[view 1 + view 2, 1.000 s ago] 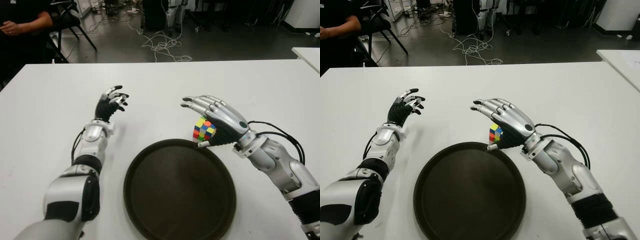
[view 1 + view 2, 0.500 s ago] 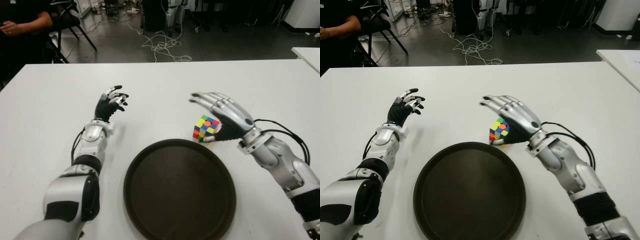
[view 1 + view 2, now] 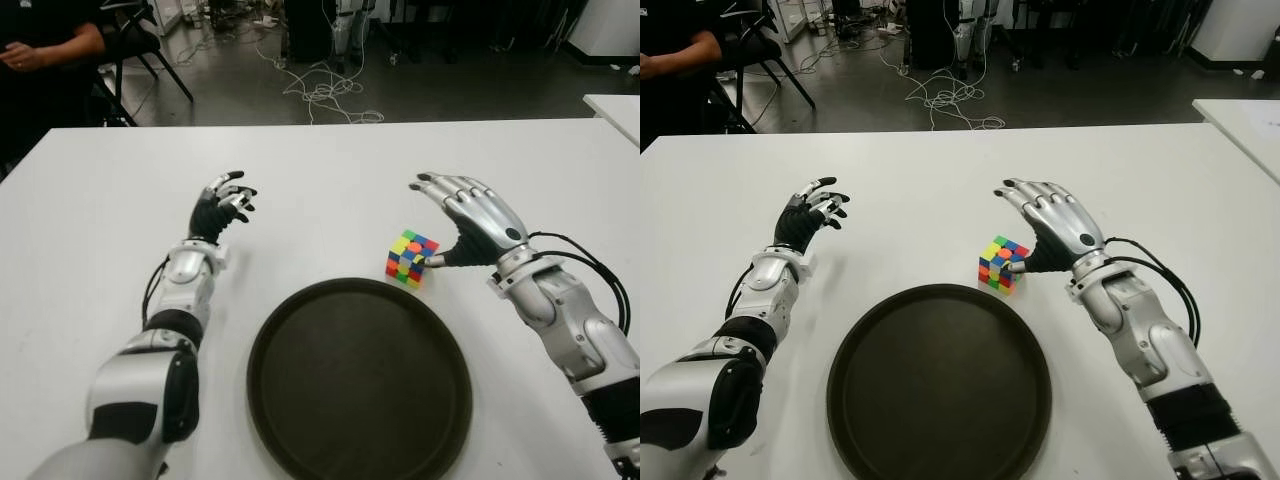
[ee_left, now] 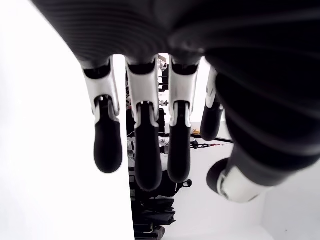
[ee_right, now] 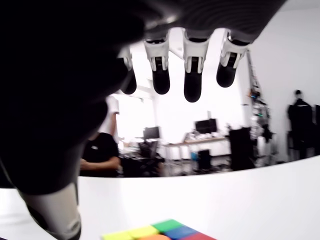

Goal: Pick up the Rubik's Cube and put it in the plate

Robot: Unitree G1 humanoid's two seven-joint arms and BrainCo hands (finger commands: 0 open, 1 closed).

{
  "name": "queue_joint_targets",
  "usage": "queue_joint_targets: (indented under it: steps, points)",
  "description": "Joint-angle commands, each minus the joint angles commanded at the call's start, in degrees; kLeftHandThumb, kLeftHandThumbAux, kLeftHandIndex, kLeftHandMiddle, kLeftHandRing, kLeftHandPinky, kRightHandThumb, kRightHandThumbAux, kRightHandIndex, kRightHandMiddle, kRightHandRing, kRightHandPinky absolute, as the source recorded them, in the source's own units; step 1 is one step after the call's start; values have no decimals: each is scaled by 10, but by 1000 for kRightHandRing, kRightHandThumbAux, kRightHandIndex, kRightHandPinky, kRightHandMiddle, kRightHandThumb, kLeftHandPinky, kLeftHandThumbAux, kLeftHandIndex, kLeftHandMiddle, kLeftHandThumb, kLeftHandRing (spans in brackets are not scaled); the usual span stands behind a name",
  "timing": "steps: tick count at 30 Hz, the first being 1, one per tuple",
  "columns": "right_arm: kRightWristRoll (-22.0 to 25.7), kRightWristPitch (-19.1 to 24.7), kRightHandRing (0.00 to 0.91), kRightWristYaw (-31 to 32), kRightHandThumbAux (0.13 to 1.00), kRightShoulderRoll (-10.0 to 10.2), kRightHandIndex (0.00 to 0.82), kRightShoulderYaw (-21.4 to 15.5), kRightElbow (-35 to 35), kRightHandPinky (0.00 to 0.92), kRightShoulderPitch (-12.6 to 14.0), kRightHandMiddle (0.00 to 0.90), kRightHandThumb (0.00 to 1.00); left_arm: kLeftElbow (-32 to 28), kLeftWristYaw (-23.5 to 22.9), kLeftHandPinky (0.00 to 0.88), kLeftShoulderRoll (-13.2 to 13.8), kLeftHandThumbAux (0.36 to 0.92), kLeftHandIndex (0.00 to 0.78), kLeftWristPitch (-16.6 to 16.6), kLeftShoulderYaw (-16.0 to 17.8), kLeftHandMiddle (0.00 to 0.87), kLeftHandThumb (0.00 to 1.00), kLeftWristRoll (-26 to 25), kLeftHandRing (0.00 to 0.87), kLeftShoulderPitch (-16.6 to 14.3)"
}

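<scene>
The Rubik's Cube (image 3: pixel 410 258) sits tilted on the white table (image 3: pixel 330 180), just beyond the far right rim of the dark round plate (image 3: pixel 360 385). My right hand (image 3: pixel 452 222) hovers to the cube's right, open, its fingers arched above the table and its thumb tip close to the cube's side. In the right wrist view the cube's top (image 5: pixel 160 232) shows under the spread fingers (image 5: pixel 192 80). My left hand (image 3: pixel 222 205) shows open over the table, left of the plate. Nothing lies in the plate.
A seated person (image 3: pixel 45 45) and a chair (image 3: pixel 140 45) are beyond the table's far left corner. Cables (image 3: pixel 325 90) lie on the floor behind the table. The corner of another white table (image 3: pixel 615 105) shows at the far right.
My right hand drew back from the cube to the right. The cube stands on the table in the same place as a second ago. The left arm is unchanged.
</scene>
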Motion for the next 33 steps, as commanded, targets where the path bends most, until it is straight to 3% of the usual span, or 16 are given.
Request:
queue_joint_targets:
  steps: [19,33]
  points:
    - [2,18,126,19,757,-3,71,9,1,109,-3,108,0,-1,-1,571,-3,717,213,-3,-2,413,126,-2,503,0]
    - [1,41,119,34,764,10,59,26,2,98,-10,96,0,0,-2,584,-2,725,215,1,-5,440,119,-3,518,-1]
